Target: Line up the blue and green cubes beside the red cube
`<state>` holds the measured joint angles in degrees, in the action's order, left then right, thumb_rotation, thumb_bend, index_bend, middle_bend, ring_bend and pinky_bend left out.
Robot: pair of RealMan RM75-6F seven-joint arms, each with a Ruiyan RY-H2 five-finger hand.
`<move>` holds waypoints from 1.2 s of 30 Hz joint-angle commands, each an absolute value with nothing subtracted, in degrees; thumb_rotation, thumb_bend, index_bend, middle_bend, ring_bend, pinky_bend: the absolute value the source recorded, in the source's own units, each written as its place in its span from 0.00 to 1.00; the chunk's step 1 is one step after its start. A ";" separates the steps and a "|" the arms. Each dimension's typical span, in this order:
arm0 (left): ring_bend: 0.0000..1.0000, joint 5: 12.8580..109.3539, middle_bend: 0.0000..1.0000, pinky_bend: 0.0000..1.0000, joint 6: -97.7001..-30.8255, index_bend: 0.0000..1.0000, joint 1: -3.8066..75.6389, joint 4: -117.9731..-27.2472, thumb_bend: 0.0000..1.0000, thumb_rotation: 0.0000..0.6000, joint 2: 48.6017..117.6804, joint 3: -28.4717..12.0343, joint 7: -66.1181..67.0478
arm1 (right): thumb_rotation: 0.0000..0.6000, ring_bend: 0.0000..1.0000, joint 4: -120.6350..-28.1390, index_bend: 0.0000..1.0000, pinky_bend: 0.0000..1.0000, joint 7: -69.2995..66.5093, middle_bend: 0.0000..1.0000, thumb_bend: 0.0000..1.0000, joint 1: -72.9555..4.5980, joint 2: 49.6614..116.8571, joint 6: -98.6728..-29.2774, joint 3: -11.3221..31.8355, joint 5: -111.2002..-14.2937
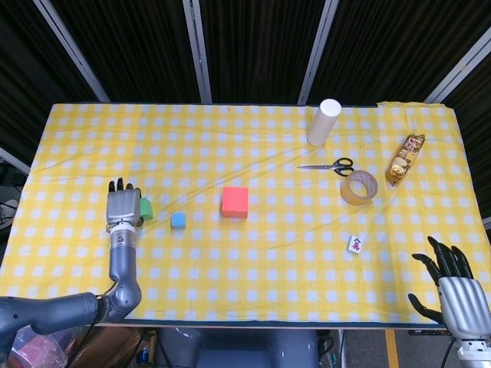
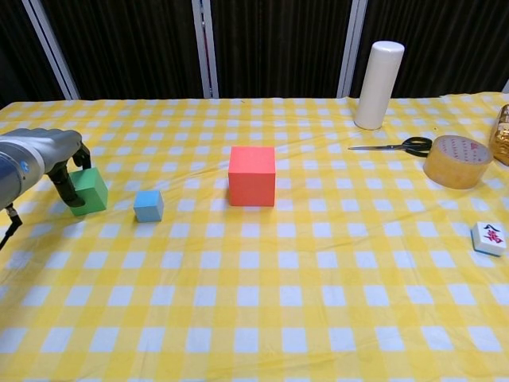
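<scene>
The red cube (image 1: 235, 202) (image 2: 252, 175) stands near the middle of the yellow checked cloth. A small blue cube (image 1: 178, 221) (image 2: 149, 205) lies to its left, with a gap between them. Further left sits the green cube (image 1: 146, 208) (image 2: 89, 191), still on the cloth. My left hand (image 1: 123, 207) (image 2: 48, 155) grips it, with one dark finger at the cube's front left and others curled over its back top edge. My right hand (image 1: 454, 287) hovers off the table's near right corner with its fingers spread, holding nothing.
A white cylinder (image 1: 324, 122) (image 2: 378, 84) stands at the back right. Scissors (image 1: 328, 165) (image 2: 402, 146), a roll of tape (image 1: 358, 188) (image 2: 456, 161) and a gold snack packet (image 1: 404, 159) lie on the right. A mahjong tile (image 1: 354, 244) (image 2: 488, 237) lies nearer the front.
</scene>
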<state>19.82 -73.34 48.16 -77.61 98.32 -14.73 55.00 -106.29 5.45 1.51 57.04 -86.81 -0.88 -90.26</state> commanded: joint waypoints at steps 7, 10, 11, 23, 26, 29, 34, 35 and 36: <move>0.00 22.10 0.20 0.00 -76.28 0.47 48.37 -78.59 0.38 1.00 98.60 -16.20 55.75 | 1.00 0.07 -106.40 0.26 0.00 5.21 0.03 0.28 1.60 56.91 -86.93 -1.06 -90.62; 0.00 22.30 0.20 0.00 -77.07 0.47 48.90 -80.65 0.38 1.00 97.83 -17.63 56.44 | 1.00 0.07 -106.40 0.26 0.00 5.24 0.03 0.28 1.58 56.91 -86.97 -1.04 -90.69; 0.00 22.26 0.20 0.00 -77.41 0.47 49.28 -81.63 0.38 1.00 97.45 -18.16 57.12 | 1.00 0.07 -106.46 0.26 0.00 5.24 0.03 0.28 1.55 56.88 -86.99 -0.99 -90.69; 0.00 19.95 0.20 0.00 -78.56 0.47 55.61 -86.36 0.36 1.00 97.30 -24.67 63.22 | 1.00 0.07 -106.62 0.26 0.00 5.78 0.03 0.28 1.30 57.05 -86.74 -0.83 -90.59; 0.00 19.51 0.20 0.00 -78.61 0.47 57.66 -86.34 0.36 1.00 98.46 -25.81 64.35 | 1.00 0.07 -106.59 0.26 0.00 5.60 0.03 0.28 1.22 57.07 -86.62 -0.72 -90.35; 0.00 18.78 0.20 0.00 -78.88 0.47 59.13 -86.06 0.36 1.00 99.58 -26.15 65.57 | 1.00 0.07 -106.43 0.26 0.00 5.51 0.03 0.28 1.04 57.14 -86.19 -0.61 -89.89; 0.00 17.26 0.20 0.00 -77.93 0.47 60.66 -84.72 0.36 1.00 102.01 -26.81 65.23 | 1.00 0.07 -106.33 0.26 0.00 4.97 0.03 0.28 1.07 56.96 -86.43 -0.53 -89.92; 0.00 17.14 0.20 0.00 -77.88 0.47 60.82 -84.57 0.36 1.00 102.26 -26.77 65.27 | 1.00 0.07 -106.26 0.26 0.00 4.80 0.03 0.28 1.12 56.90 -86.53 -0.48 -89.81; 0.00 17.07 0.20 0.00 -77.92 0.47 61.05 -84.25 0.36 1.00 102.62 -26.62 65.37 | 1.00 0.07 -106.16 0.26 0.00 4.59 0.03 0.28 1.17 56.82 -86.58 -0.44 -89.65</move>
